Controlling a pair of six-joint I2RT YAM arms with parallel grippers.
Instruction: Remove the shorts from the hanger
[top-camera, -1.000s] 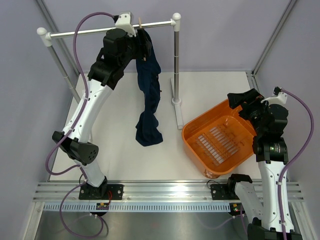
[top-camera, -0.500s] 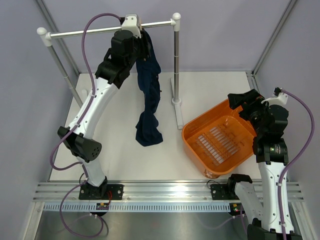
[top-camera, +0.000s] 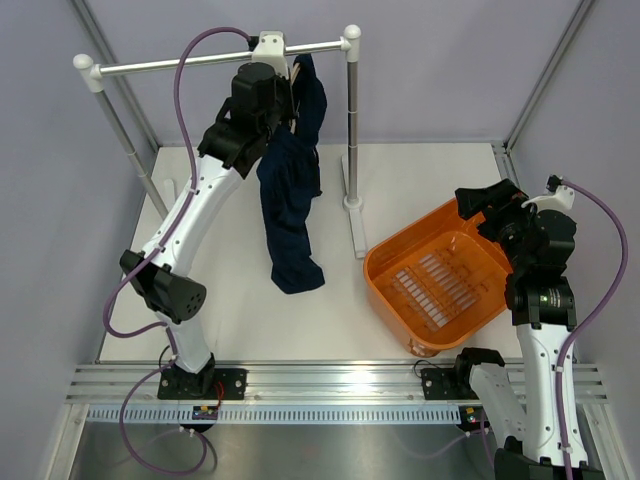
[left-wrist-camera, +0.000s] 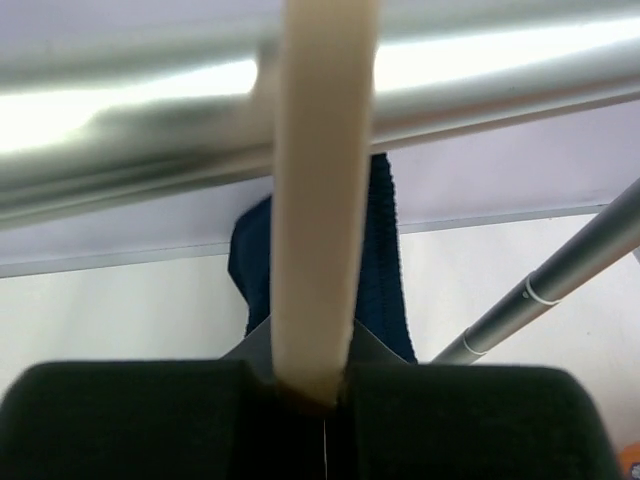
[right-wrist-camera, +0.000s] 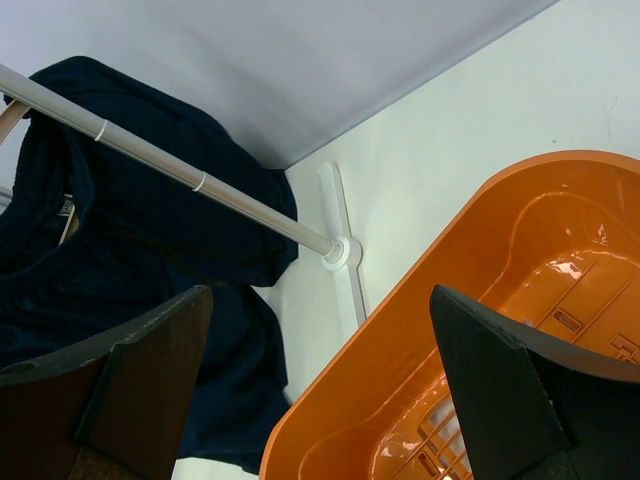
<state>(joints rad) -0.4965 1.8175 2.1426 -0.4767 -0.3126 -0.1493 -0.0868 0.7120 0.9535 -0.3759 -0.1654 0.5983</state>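
The white table (top-camera: 400, 190) carries a silver metal rail (top-camera: 180, 64) on two posts along its far side. The dark navy shorts (top-camera: 290, 200) hang from the right part of that rail, bunched at the top and trailing down toward the tabletop. An orange basket (top-camera: 385, 262) sits tilted at the right. Above its far rim hovers the right gripper (right-wrist-camera: 315, 330), fingers spread wide and holding nothing. The left gripper (left-wrist-camera: 312, 400) is up at the rail, fingers pinched on the shorts, just beside the tan hanger.

Orange basket (top-camera: 395, 245) right of metal rail (top-camera: 170, 63)
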